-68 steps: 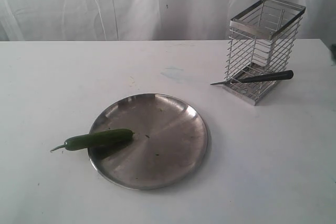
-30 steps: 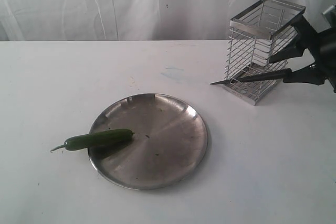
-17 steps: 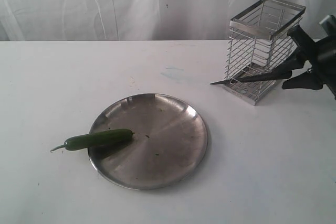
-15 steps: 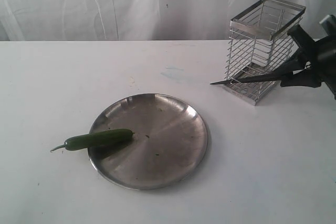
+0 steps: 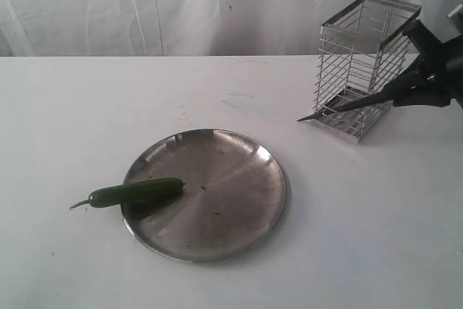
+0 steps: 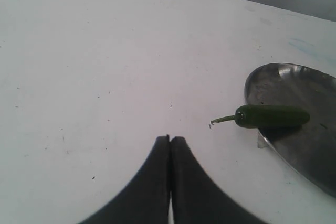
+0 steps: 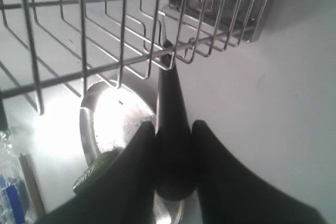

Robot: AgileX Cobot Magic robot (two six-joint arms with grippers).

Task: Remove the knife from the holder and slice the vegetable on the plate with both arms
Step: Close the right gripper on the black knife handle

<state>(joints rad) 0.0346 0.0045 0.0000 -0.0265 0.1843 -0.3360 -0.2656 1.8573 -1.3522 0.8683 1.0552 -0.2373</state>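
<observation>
The chrome wire holder stands at the back right. The knife pokes through its lower bars, with the blade tip out on the left side. My right gripper is shut on the black knife handle, one finger on each side; the holder's bars lie just beyond. The green vegetable lies across the left rim of the steel plate, stem over the table. My left gripper is shut and empty above bare table, short of the vegetable and the plate.
White tabletop all round, with a pale curtain behind. The left arm does not show in the exterior view. In the right wrist view the plate rim and the vegetable appear past the gripper.
My right gripper came in from the right and shut on the knife handle. The knife has since slid a little right with the handle end raised, and the holder shifted slightly right.
</observation>
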